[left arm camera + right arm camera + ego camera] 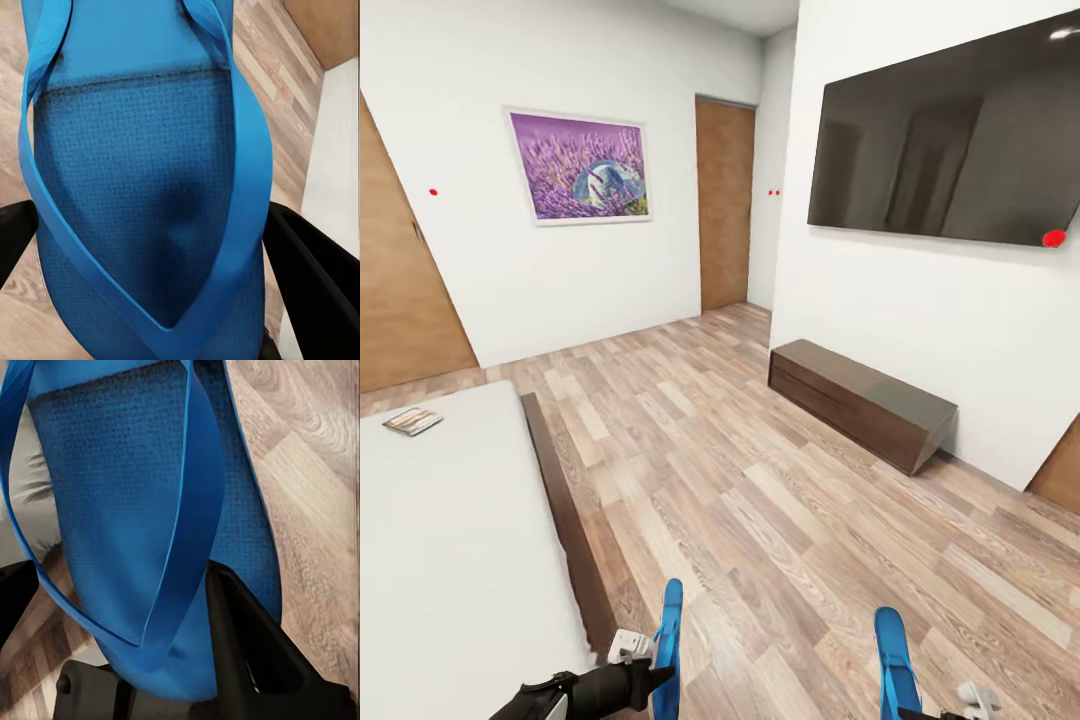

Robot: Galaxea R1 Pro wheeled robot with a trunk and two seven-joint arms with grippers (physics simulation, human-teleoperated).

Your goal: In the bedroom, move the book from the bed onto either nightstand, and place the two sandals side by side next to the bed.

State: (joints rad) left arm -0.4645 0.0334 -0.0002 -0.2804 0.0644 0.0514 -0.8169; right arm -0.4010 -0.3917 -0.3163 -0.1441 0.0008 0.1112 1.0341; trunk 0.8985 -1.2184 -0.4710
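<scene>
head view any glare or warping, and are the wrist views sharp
Head view: a light glares at the TV top corner, dim reflections on its screen; walls and door lean, wide-angle. Left wrist view: sandal weave crisp, floor soft. Right wrist view: sandal weave crisp, background blurred.

Left gripper (660,668) was clamped on a blue sandal (669,640). Right gripper (920,712) likewise gripped the other blue sandal (893,660), both arms held low.

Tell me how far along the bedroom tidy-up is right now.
Nothing is placed yet. In hand: the left pincer grips one sandal, the right pincer the other sandal, both above the floor. Left: setting them beside the bed and moving the book, which lies on the mattress.
</scene>
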